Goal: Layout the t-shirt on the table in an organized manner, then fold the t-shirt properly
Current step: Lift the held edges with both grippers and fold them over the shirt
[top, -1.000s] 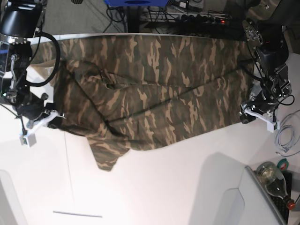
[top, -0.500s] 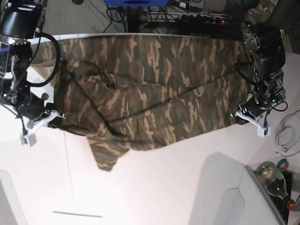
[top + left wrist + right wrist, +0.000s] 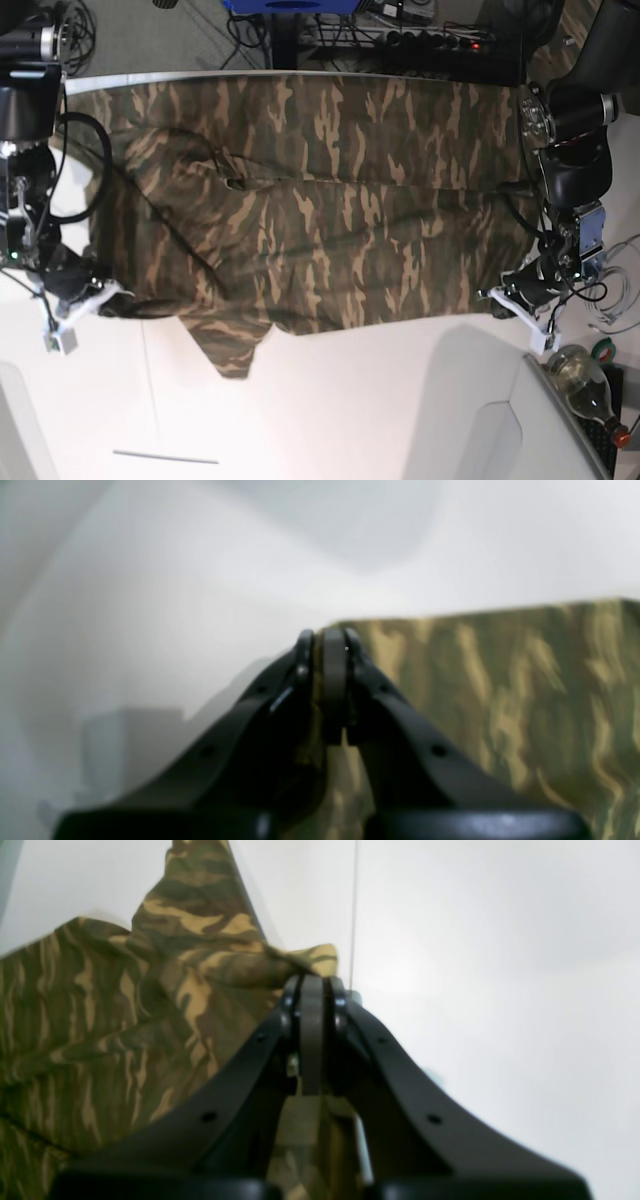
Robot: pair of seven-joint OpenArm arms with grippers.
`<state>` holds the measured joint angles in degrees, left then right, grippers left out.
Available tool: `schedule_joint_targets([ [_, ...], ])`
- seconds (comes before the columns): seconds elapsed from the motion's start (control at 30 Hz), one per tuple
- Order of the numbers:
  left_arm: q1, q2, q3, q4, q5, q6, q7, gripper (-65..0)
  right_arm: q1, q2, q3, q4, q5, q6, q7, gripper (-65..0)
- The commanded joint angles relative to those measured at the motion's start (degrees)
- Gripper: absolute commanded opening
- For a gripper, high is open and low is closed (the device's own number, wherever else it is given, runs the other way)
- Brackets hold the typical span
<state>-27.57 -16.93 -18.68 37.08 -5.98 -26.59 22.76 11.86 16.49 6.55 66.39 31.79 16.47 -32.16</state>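
Observation:
The camouflage t-shirt (image 3: 320, 200) lies spread across the far half of the white table (image 3: 350, 400), one sleeve (image 3: 235, 350) pointing toward the near side. At the right of the base view my left gripper (image 3: 507, 298) is shut on the shirt's near corner. In the left wrist view the left gripper (image 3: 325, 640) is shut, with cloth (image 3: 500, 690) pinched at its tips. On the left of the base view my right gripper (image 3: 105, 298) is shut on the shirt's other near edge. The right wrist view shows this gripper (image 3: 312, 985) shut on bunched fabric (image 3: 150, 1015).
A glass bottle (image 3: 583, 385) and coiled white cable (image 3: 612, 290) lie at the right edge. A pale grey tray (image 3: 490, 430) sits at the near right. Cables and a power strip (image 3: 430, 40) run behind the table. A thin dark seam (image 3: 354, 915) crosses the tabletop.
My left gripper went from open to shut on the shirt's corner. Both grippers then drew the shirt's near edge toward the front of the table, flattening the cloth.

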Motion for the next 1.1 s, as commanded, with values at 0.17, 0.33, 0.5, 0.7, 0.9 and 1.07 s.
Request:
schedule_joint_targets([
  [0.17,-1.66,-0.61,0.87,4.9,-0.13,0.08,-0.92,-65.0,4.45,2.89,-2.37,-3.67,0.69,0.63,5.48,-64.8],
  [0.33,-2.54,-0.87,0.79,4.81,-0.31,0.08,-0.92,-65.0,4.63,4.12,-2.37,-4.37,0.69,2.12,10.84,-64.8],
  [0.5,-2.8,-0.87,0.52,4.9,-0.4,0.08,-0.92,-65.0,4.63,4.83,-2.37,-4.46,0.69,4.76,11.2,-64.8],
  [0.7,-2.19,-0.08,0.35,8.94,-0.57,0.08,-0.13,-65.0,4.63,4.65,-2.37,-8.59,0.69,5.03,11.46,-64.8],
  [0.9,-1.57,0.01,0.26,14.13,-0.57,0.08,3.21,-65.0,4.54,4.48,-2.37,-9.99,0.69,5.03,11.46,-65.0],
  [1.07,1.42,0.18,0.26,14.57,-0.57,0.08,2.95,-65.0,4.27,4.48,-2.37,-9.73,0.69,5.03,11.46,-65.0],
])
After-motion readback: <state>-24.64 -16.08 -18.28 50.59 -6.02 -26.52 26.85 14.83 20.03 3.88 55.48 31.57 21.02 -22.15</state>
